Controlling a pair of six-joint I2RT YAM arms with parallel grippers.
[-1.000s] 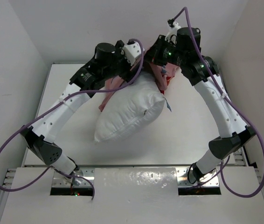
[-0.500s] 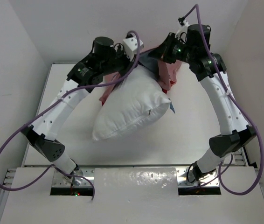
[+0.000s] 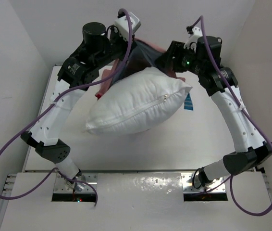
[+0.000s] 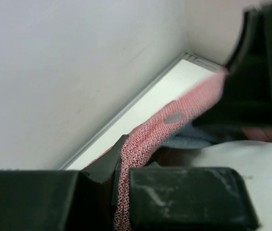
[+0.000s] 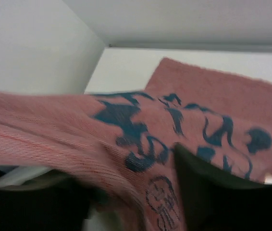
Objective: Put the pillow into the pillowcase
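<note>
Pillow [image 3: 136, 103] sits angled across my desk [image 3: 198, 139], its far edge under the pillowcase [image 3: 150, 52] held up between both arms. My left hand [image 4: 119, 192] pinches the case's pink hem. Cloth drapes over my right hand [image 3: 167, 60]; I cannot tell its grip.

Reads as a robot test cell, not a home: bare white walls [image 3: 11, 72] boxing a white table [image 3: 198, 139], arms [image 3: 54, 110] bolted to a metal rail [image 3: 141, 185], loose purple cables [image 3: 4, 151].
</note>
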